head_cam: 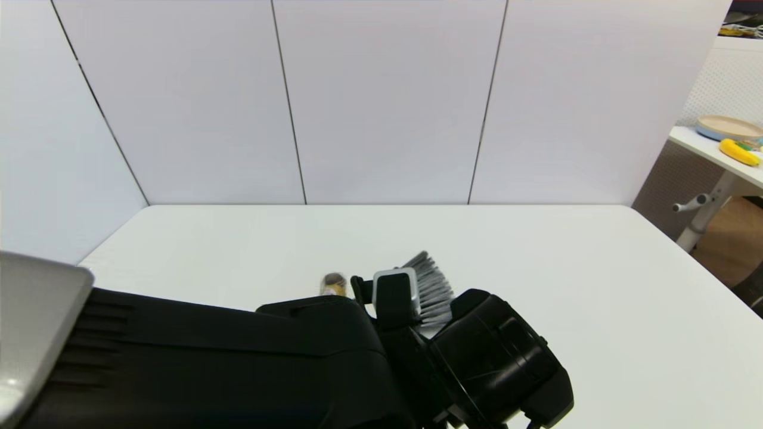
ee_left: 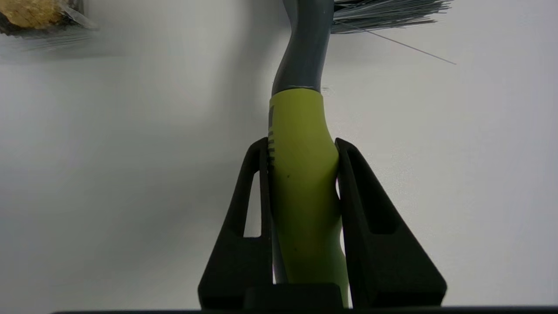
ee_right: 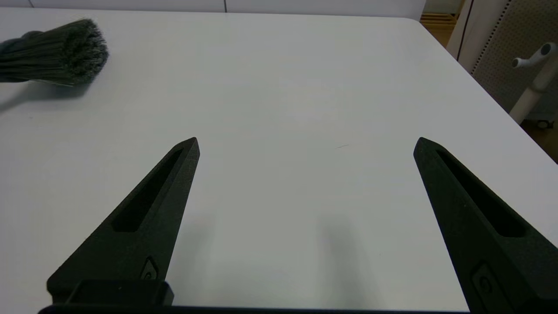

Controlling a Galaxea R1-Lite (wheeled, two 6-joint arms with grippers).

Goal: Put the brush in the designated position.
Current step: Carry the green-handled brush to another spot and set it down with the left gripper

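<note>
The left pincer point(ee_left: 301, 146) is clenched on the brush point(ee_left: 305, 183), its two black fingers point(ee_left: 375, 226) pressed against either side of the lime-green handle about midway along, so the handle runs straight out between them and on past the tips. Beyond the fingertips the green gives way to a dark grey neck that bends toward the bristle head, whose grey bristles fan out sideways, one stray strand sticking out from the rest. From the head view the left arm reaches in low across the near part of the white surface point(head_cam: 536, 268), covering the handle, and only the fanned bristles of the brush point(head_cam: 430, 289) show past the wrist, near the middle of the surface. Just to the left of the arm's end lies a small clear pack of gold-wrapped sweets point(head_cam: 334, 284), close to the brush but apart from it. The right pincer point(ee_right: 305, 146) is released, its fingers spread wide over bare surface on the right side, well apart from the bristle head.
</note>
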